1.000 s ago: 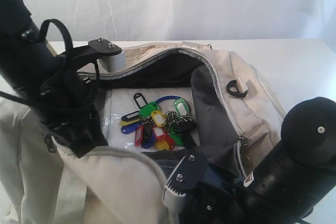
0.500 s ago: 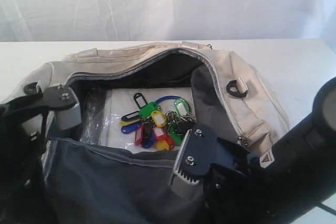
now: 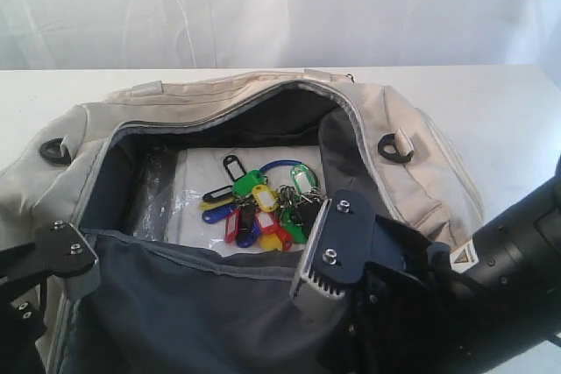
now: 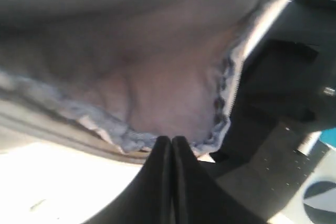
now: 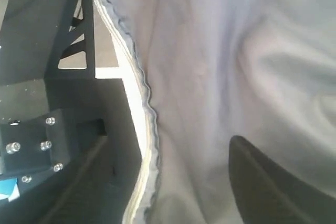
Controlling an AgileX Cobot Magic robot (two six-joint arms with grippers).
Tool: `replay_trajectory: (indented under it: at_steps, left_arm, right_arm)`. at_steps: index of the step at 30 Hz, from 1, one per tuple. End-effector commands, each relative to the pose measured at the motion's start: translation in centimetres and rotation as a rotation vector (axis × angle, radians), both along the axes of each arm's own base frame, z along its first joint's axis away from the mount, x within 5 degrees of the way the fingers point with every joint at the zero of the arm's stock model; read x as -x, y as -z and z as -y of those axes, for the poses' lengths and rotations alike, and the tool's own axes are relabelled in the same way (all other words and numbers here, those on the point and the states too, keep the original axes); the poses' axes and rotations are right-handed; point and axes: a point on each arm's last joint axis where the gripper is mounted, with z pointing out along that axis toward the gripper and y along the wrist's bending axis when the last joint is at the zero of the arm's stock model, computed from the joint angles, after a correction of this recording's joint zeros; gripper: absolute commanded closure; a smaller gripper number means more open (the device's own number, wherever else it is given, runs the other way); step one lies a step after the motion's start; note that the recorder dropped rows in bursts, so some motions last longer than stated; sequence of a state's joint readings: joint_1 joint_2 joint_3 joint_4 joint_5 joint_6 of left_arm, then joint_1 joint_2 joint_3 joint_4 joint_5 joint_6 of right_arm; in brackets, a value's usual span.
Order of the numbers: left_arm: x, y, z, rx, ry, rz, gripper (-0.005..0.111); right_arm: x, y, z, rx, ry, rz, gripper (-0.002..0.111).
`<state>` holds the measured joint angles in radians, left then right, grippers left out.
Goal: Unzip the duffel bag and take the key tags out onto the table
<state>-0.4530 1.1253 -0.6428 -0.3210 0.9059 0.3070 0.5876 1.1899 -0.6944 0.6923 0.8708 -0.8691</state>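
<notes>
At the lower left corner of the exterior view, the left gripper (image 4: 170, 142) is showing only 1 finger (image 3: 68, 256), just beside the near left corner of the duffel bag (image 3: 219, 98). In the left wrist view its 2 fingers are pressing flat against each other. Their tips are touching the hem of the bag's flap, but I cannot tell if a thin fold of cloth is being pinched there.

The duffel bag is lying across the middle of the frame on the table (image 3: 508, 111), and its mouth is gaping wide open. Its dark grey lining (image 3: 193, 313) is spreading toward the bottom edge of the frame. 1 black D-ring (image 3: 54, 151) is sitting at the left end of the bag.

The key tags (image 3: 263, 208) are lying inside the bag, at the centre of the frame, on a pale sheet under clear plastic (image 3: 197, 186). They are bunched on metal rings, and nothing is touching them.

At the lower right, the right gripper (image 3: 316, 291) is sitting at the near edge of the opening, just below the key tags in the picture and apart from them. Its jaws are standing wide apart and are grasping nothing. In the right wrist view 2 dark fingers are showing, beside the bag's pale cloth and its zipper edge (image 5: 137, 103).
</notes>
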Motion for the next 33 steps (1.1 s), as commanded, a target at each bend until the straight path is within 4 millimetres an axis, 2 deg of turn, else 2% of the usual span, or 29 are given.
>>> replay_trajectory:
  at_steps: [1,4,8,10,12,13,16,18,22,30,33]
  left_arm:
    - [-0.5,0.6,-0.9,-0.093,-0.089,0.055,0.107]
    - [-0.9,0.6,-0.9,-0.089,-0.100,0.106,0.107]
    - [-1.8,1.2,-0.7,-0.103,-0.103,0.135,0.107]
    - [-2.2,1.4,-0.5,-0.103,-0.109,0.141,0.107]
    - [-2.5,1.1,-0.4,-0.097,-0.111,0.153,0.107]
    - [-2.6,1.1,-0.4,-0.101,-0.108,0.163,0.107]
    - [-2.9,0.8,-0.7,-0.134,-0.135,0.179,0.107]
    - [-3.0,0.7,-0.7,-0.136,-0.141,0.183,0.107]
    - [-3.0,0.7,-0.7,-0.136,-0.144,0.182,0.107]
    - [-3.2,0.7,-1.1,-0.176,-0.164,0.195,0.107]
    - [-3.2,0.7,-1.3,-0.193,-0.179,0.195,0.107]
  right_arm:
    - [-0.3,-0.1,0.2,0.019,0.047,0.017,0.049]
    - [-1.8,0.3,1.2,0.114,0.259,0.076,0.049]
    - [-2.3,-0.2,1.9,0.147,0.350,0.128,0.049]
    - [-2.3,-1.8,1.9,0.097,0.383,0.153,0.049]
    - [-2.2,-4.3,2.3,0.047,0.419,0.227,0.049]
    - [-2.1,-6.0,2.9,0.034,0.467,0.291,0.049]
    - [-2.3,-8.1,5.6,0.156,0.666,0.413,0.049]
    - [-2.3,-7.8,7.6,0.347,0.802,0.424,0.049]
    - [-2.5,-5.9,9.0,0.603,0.857,0.386,0.051]
    - [-5.5,0.1,7.7,0.834,0.754,0.277,0.064]
    - [-7.0,1.9,8.2,0.922,0.751,0.242,0.079]
